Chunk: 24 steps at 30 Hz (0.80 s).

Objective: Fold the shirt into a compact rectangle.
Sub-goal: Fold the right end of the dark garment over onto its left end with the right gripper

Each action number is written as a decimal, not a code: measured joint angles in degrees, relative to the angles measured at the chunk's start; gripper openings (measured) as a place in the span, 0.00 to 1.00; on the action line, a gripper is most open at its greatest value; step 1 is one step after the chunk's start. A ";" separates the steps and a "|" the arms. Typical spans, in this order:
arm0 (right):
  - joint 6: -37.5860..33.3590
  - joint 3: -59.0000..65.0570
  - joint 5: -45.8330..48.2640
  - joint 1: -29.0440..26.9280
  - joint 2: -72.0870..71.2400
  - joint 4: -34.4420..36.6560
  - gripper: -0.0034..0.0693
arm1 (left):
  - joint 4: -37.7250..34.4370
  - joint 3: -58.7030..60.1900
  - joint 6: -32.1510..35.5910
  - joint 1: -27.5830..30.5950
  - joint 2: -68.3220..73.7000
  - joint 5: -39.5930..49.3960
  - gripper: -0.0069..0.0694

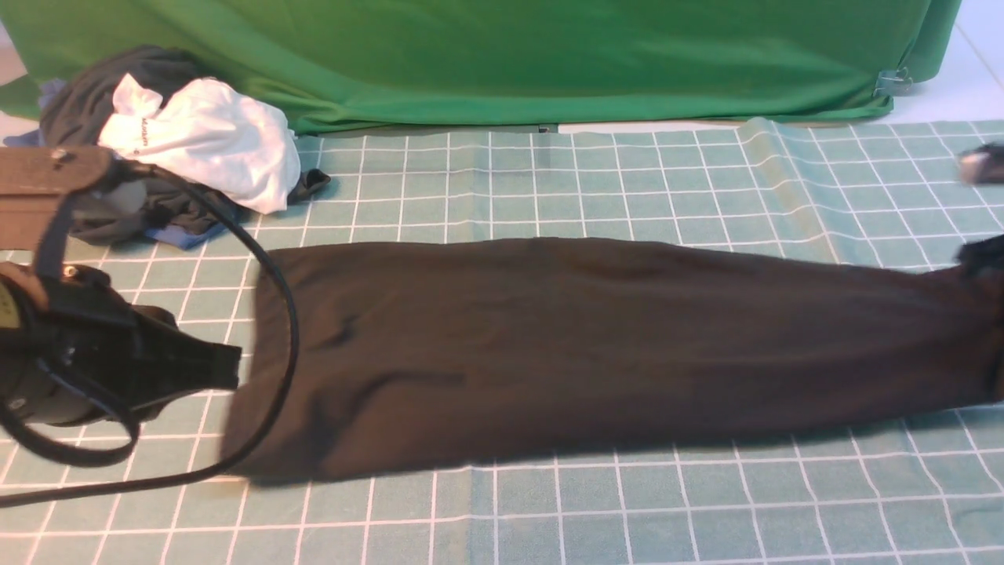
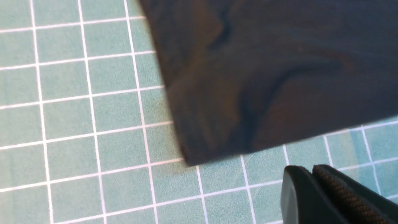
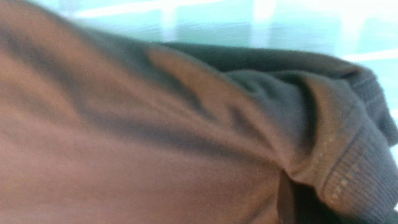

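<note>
Your right claw (image 1: 982,257) is clamped on the bunched right end of the shirt (image 1: 596,353); your left claw (image 1: 231,367) hangs closed and empty just beside its left edge. The shirt lies in a long band, running left to right across the grid mat (image 1: 549,510). A clothes pile (image 1: 196,141) sits far left; the left arm's cable (image 1: 289,314) loops across the shirt's left edge.

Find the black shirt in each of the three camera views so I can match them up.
Front view: the shirt is a long dark band across the middle, reaching the right edge.
Left wrist view: the shirt fills the picture's upper right, one corner pointing down.
Right wrist view: the shirt fills nearly the whole frame, blurred.
Shared landmark: the green grid mat under it.
</note>
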 joint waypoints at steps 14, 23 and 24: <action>3.21 -4.57 4.31 0.73 -12.05 3.61 0.10 | 0.94 0.00 0.41 0.00 -1.67 -1.31 0.11; 6.22 -9.02 1.62 19.75 -15.71 19.52 0.10 | 0.94 0.00 0.48 0.00 -1.67 -3.01 0.11; 6.67 -9.08 1.32 20.23 -15.71 19.52 0.10 | 0.94 0.00 0.48 0.00 -1.67 -3.01 0.11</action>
